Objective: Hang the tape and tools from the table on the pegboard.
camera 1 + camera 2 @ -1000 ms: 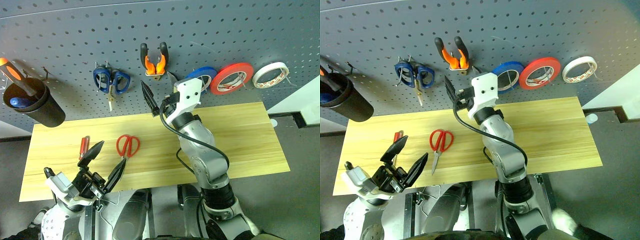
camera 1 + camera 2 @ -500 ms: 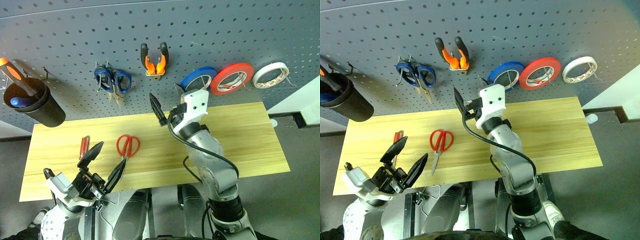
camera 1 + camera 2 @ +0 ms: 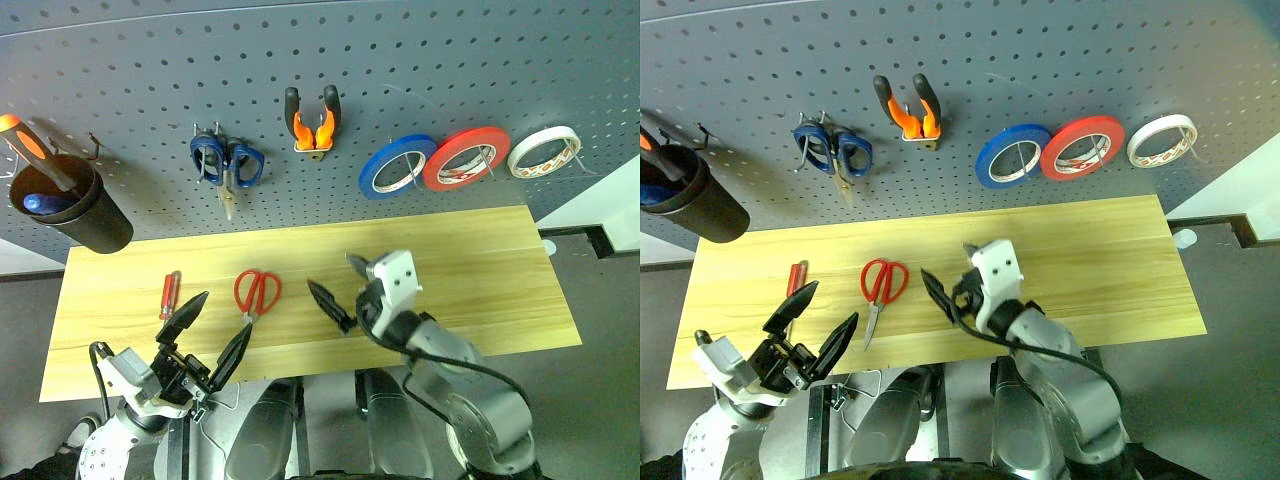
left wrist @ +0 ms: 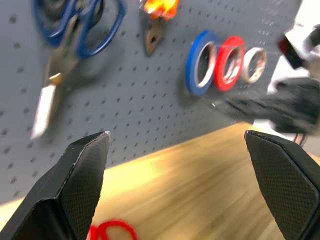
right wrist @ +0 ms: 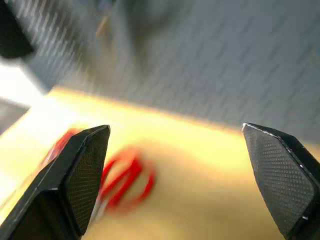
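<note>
Both our left hand [image 3: 212, 335] and right hand [image 3: 345, 288] stand apart and empty, so we judge the red-handled scissors [image 3: 256, 292], lying left of centre on the counter [image 3: 500, 270], light, stiff, probably slippery, best pinched across the handle loops.
</note>
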### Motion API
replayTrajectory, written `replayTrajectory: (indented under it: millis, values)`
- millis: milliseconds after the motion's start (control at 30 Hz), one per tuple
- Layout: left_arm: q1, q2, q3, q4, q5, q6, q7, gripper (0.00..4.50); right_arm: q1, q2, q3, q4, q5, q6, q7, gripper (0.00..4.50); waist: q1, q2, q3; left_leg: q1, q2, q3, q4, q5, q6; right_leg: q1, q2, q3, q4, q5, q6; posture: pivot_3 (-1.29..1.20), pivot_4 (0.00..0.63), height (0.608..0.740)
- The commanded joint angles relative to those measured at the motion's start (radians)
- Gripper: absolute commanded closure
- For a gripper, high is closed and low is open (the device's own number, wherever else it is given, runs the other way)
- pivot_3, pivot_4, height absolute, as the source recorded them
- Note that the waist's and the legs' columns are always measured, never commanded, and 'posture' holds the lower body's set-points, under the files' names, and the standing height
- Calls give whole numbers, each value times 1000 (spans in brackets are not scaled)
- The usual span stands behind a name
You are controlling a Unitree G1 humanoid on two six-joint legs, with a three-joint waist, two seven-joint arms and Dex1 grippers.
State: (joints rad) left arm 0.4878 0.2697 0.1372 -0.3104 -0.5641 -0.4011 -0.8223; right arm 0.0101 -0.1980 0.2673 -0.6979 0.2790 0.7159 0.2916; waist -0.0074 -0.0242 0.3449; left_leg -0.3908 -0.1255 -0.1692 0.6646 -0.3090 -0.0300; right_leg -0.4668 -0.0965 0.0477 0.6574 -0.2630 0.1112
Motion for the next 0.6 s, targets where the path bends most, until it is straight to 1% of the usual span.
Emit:
replayTrajectory:
  millis: [33,133,233,300,500,567,600]
  values:
    - [27,35,25,7,105,86,97,0,59,-96,-31,-92,55,-13,95,71,0,0,0,0,0,0,0,0,0,0,0,0,-1,0,0,77,349,727]
    - [18,42,13,-5,191,138,178,0,105,-186,-63,-113,90,-41,169,71,2,0,0,0,0,0,0,0,1,2,0,0,-4,2,3,70,351,727]
    - [-7,5,-4,-17,256,184,279,0,118,-229,-103,-105,103,-52,189,71,5,0,0,0,0,0,0,-1,1,4,0,-1,-6,2,4,63,351,727]
    - [-25,2,-35,-26,314,254,331,0,115,-240,-116,-98,103,-56,189,71,14,0,0,0,0,0,0,-1,1,4,0,-1,-7,3,4,59,351,727]
    - [-142,-74,-106,-59,498,425,547,0,102,-247,-126,-98,97,-58,175,71,27,0,0,0,1,0,0,-1,1,4,0,-1,-8,3,4,46,349,727]
    - [-188,-96,-121,-58,556,546,620,0,101,-246,-124,-101,96,-57,169,71,26,-1,0,0,1,0,0,-1,1,5,0,-1,-8,3,4,43,348,727]
    - [-210,-95,-141,-57,563,618,622,0,102,-245,-126,-106,95,-57,164,71,25,-1,-1,0,1,0,1,-1,1,4,0,-1,-8,3,4,39,347,727]
